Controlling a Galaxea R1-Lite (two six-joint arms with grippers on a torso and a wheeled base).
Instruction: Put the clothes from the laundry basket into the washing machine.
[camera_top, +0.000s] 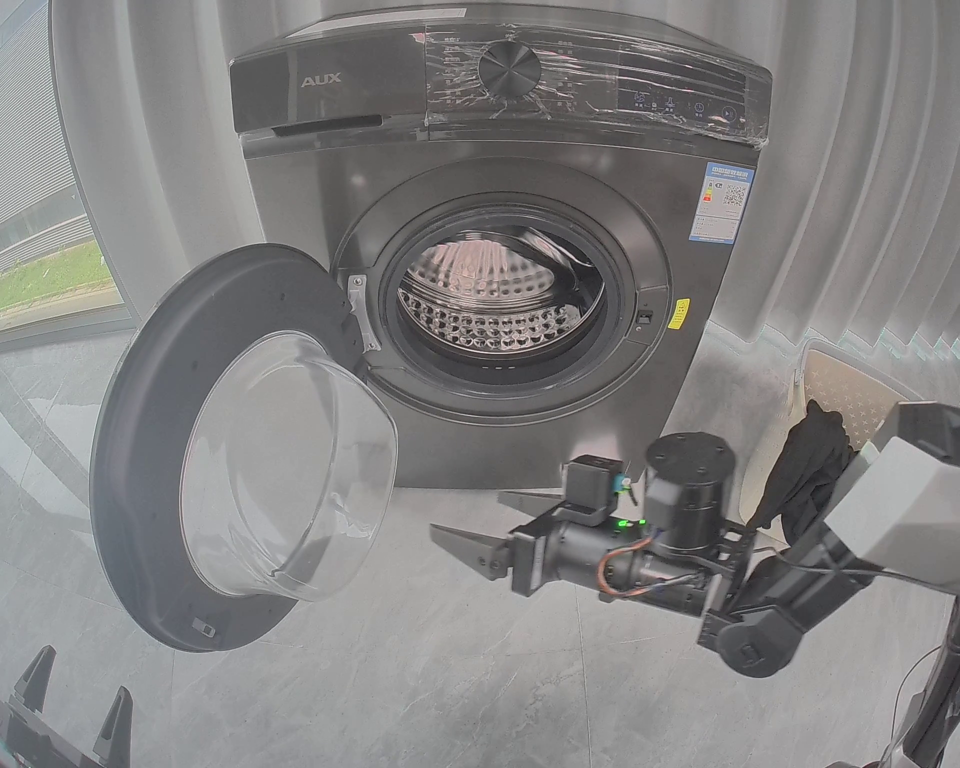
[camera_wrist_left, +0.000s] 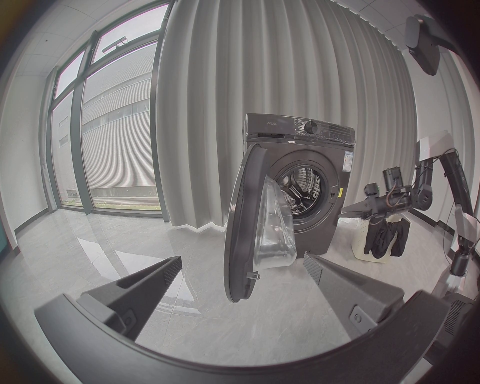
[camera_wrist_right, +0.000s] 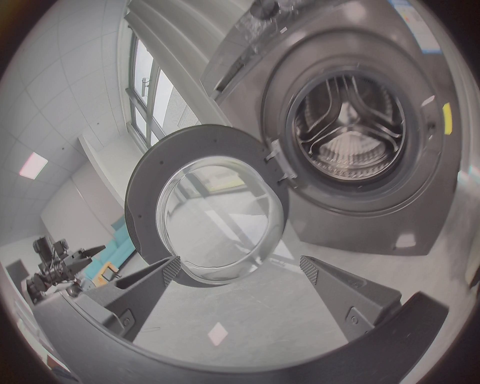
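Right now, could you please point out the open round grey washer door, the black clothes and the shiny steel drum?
Open round grey washer door (camera_top: 150, 420): head view, dark outer rim.
Black clothes (camera_top: 805, 475): head view, hanging middle fold.
Shiny steel drum (camera_top: 490, 325): head view, perforated inner wall.

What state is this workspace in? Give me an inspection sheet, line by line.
Surface: glossy grey tiled floor.
Job's things: washing machine, door swung wide open, no clothes seen in the drum; laundry basket to the machine's right, dark clothes draped over its rim.
Clutter: nothing seen.
Grippers: left gripper low, open, holding nothing; right gripper open, holding nothing, in front of the machine.
Cables: orange wire looped at the right wrist.
Surroundings: pleated curtain behind; window on the left.
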